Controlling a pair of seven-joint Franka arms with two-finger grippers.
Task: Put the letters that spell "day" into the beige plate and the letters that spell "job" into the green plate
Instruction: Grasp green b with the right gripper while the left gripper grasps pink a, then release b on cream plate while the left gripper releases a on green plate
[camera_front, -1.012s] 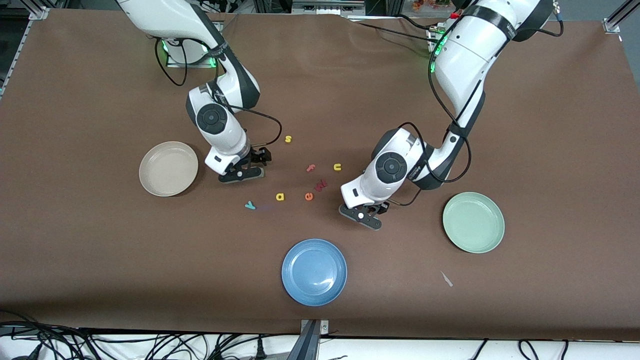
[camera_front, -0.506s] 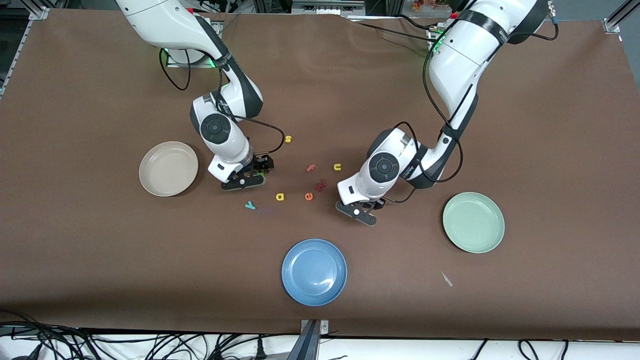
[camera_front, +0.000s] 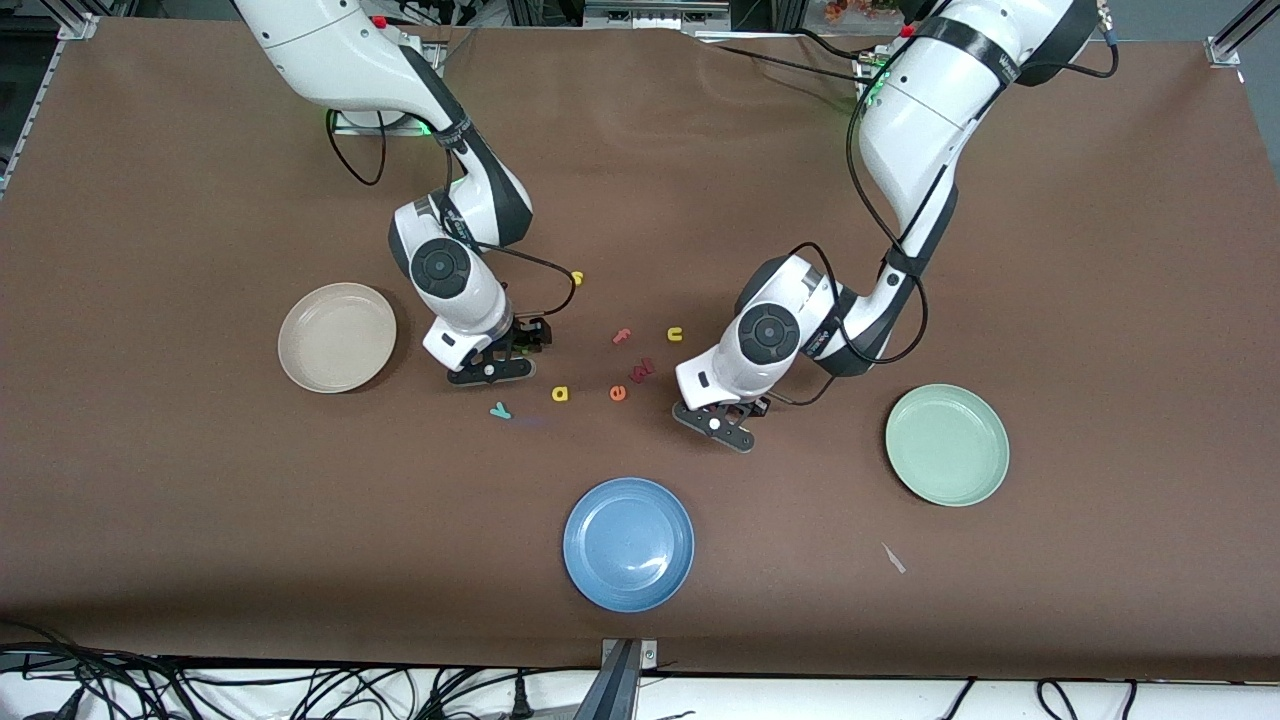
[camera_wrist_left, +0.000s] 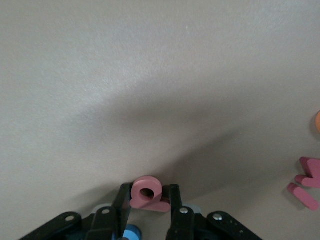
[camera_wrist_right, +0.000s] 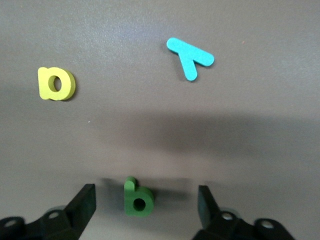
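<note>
Left gripper (camera_wrist_left: 147, 207) has just pinched my salmon b (camera_wrist_left: 146, 192); right gripper (camera_wrist_right: 142, 207), moved nearer, straddles the green d (camera_wrist_right: 136, 197), spread. Both pickups starting.

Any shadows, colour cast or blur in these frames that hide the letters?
Left wrist view: washed-out table, a broad shadow around the salmon b between the left gripper fingers. Right wrist view: a dark shadow band above the green d, letters sharp. Front view: even light, letters tiny.
</note>
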